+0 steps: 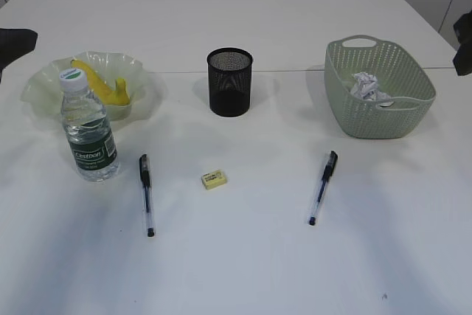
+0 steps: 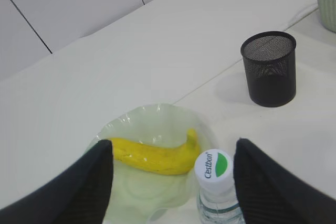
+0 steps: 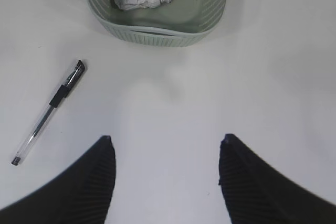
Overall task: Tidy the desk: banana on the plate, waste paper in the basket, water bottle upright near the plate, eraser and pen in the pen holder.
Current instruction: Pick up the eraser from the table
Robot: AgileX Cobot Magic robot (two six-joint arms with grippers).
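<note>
Banana [image 1: 103,85] lies in the ruffled glass plate [image 1: 40,82], and the Cestbon water bottle [image 1: 87,129] stands upright just in front of it, so those two items appear settled. Crumpled waste paper [image 1: 369,86] sits inside the green basket [image 1: 413,119] — also done, by the look of it.

Outstanding: the yellow eraser [image 1: 214,179] and two pens, the left pen [image 1: 147,194] and the right pen [image 1: 323,187], all lying flat on the tabletop [image 1: 243,263], well apart from the black mesh pen holder [image 1: 229,82], which looks empty.

Left gripper [image 2: 173,182] hangs off to the left of the bottle, jaws apart, holding nothing. Right gripper [image 3: 165,182] hovers over bare tabletop in front of the basket, jaws likewise apart and empty — the right pen lies off to its side, the likeliest next pick.
</note>
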